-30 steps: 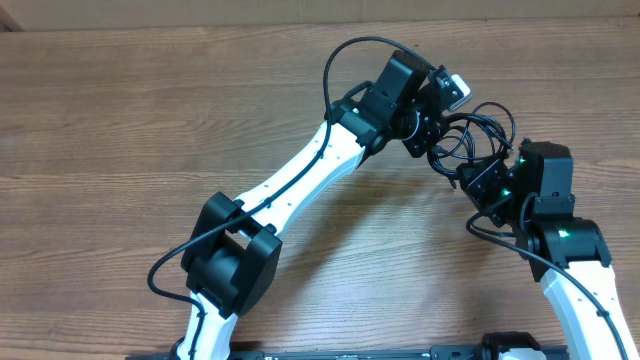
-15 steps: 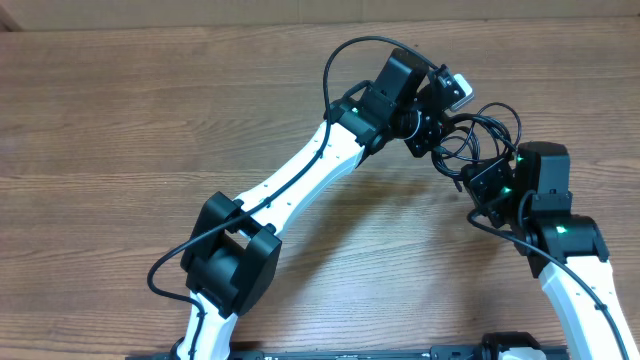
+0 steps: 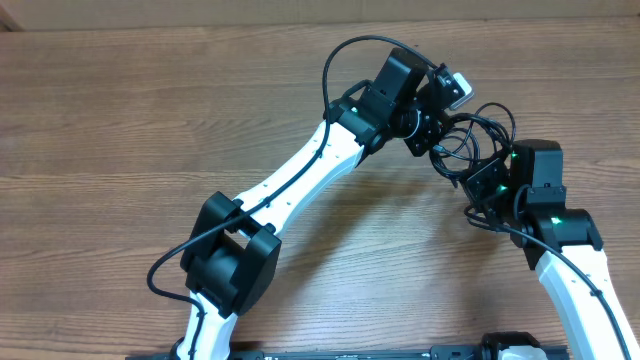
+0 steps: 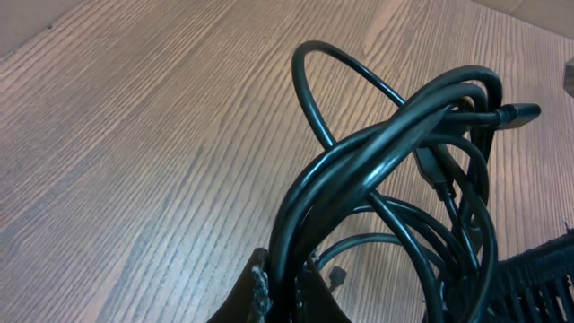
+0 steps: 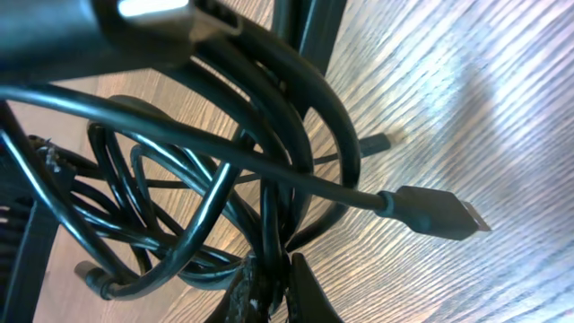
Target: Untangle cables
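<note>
The cables point(image 3: 478, 132) are a knot of thin black loops held well above the wooden table, between my two grippers. My left gripper point(image 3: 436, 148) reaches in from the left and is shut on a few strands; in the left wrist view the cables point(image 4: 386, 148) rise from between its fingertips point(image 4: 261, 289). A plug point(image 4: 516, 114) sticks out to the right. My right gripper point(image 3: 474, 176) comes from below and is shut on strands at the bundle's lower edge. In the right wrist view the cables point(image 5: 224, 188) loop above that gripper point(image 5: 273, 285), and a flat plug point(image 5: 435, 213) hangs free to the right.
The wooden table point(image 3: 150, 130) stretches to the left of the arms. Its far edge point(image 3: 200, 22) runs along the top of the overhead view. The left arm's white link point(image 3: 300, 180) crosses the middle diagonally, and the right arm point(image 3: 575, 270) stands at the lower right.
My right gripper has closed on strands of the bundle and barely moved. The left gripper has kept its hold and place.
</note>
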